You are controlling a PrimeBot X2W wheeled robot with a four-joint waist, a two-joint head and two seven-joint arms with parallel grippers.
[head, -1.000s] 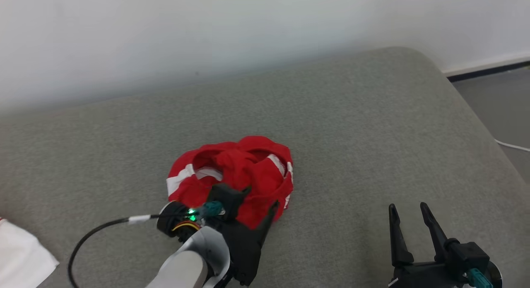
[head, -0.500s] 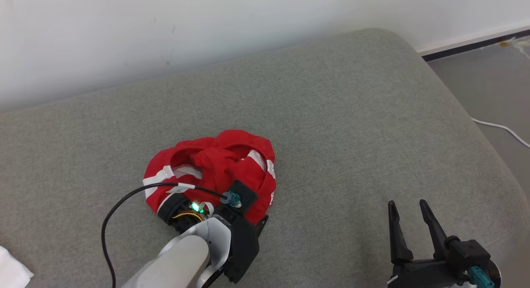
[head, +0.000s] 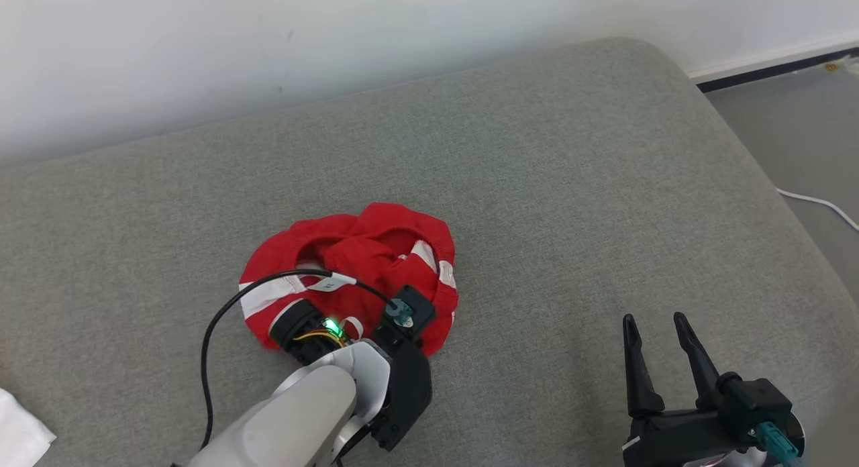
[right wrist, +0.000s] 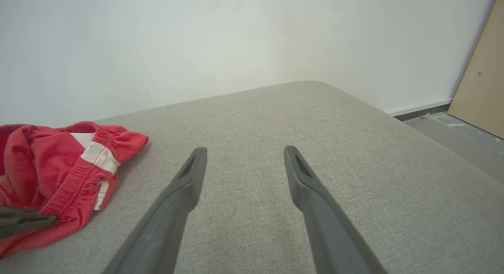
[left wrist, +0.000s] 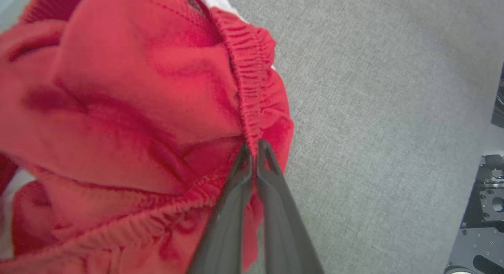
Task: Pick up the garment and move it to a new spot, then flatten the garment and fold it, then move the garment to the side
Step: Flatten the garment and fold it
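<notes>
Pinching the gathered elastic hem of the crumpled red cloth garment with white bands [left wrist: 138, 89], the left gripper [left wrist: 254, 146] has its two dark fingers drawn nearly together. A fold of red cloth is caught between the tips.

Garment location: on the broad grey upholstered cushion [head: 570, 185], left of its middle and nearer the front edge than the back edge along the white wall [head: 402, 24]. It lies bunched in a heap, white bands showing at its left and right sides. The left arm's pale forearm and black wrist cover its near edge in the head view. A thin black cable [head: 215, 333] loops from that wrist across the heap.

Right gripper [head: 653, 319]: near the cushion's front right corner, well apart from the garment. Its fingers are spread wide with bare grey fabric between them and nothing held.

Other items: a piece of white cloth [head: 20, 433] at the cushion's front left corner; a white cord [head: 819, 202] on the grey floor past the right edge.
</notes>
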